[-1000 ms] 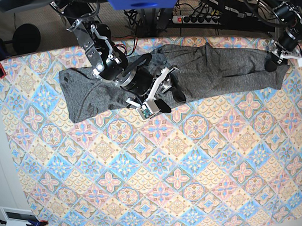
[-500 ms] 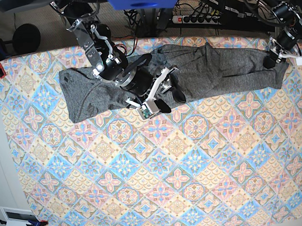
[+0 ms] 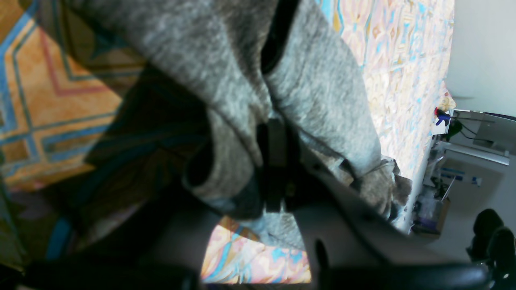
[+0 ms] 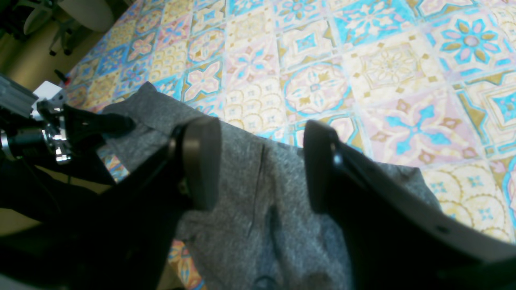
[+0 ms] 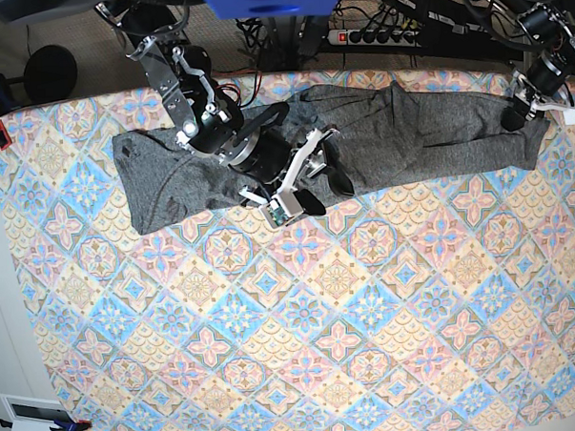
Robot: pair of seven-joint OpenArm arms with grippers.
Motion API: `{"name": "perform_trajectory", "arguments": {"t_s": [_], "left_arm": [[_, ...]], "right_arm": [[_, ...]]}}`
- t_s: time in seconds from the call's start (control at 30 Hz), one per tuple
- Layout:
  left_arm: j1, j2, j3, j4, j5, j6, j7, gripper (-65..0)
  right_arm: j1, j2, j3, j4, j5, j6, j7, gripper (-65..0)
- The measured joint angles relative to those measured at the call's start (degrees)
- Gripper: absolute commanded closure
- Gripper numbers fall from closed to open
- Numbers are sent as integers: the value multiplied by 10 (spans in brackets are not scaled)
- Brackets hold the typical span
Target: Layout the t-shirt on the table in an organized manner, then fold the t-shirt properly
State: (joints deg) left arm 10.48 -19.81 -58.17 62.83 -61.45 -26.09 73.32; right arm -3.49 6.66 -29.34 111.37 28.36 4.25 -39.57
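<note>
My left gripper (image 3: 271,161) pinches the t-shirt (image 5: 427,133) at its far end; my right gripper (image 4: 262,161) hovers wide open above its middle.

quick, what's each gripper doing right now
Left gripper: shut on the t-shirt, at its end.
Right gripper: open, holding nothing, over the t-shirt.

floor: brownish carpet (image 5: 60,34) | power strip (image 5: 375,35) | wall: possibly white (image 3: 483,52)

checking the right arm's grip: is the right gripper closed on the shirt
No, the right gripper has its fingers spread apart above the t-shirt.
</note>
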Motion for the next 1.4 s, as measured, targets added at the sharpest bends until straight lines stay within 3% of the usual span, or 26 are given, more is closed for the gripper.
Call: {"name": "perform_trajectory", "arguments": {"t_s": [0.43,0.6,1.4], "left_arm": [[-12,16,-2,0,-4,-1,0,-80],[-12,17,-2,0,-2,-1,-1,0],[-12,12,-1,0,-1,0,8,0]], "right_arm": [[0,0,0,0,0,0,0,-316],[0,0,0,0,0,0,0,-316],[0,0,4,0,0,0,0,-316]]}}
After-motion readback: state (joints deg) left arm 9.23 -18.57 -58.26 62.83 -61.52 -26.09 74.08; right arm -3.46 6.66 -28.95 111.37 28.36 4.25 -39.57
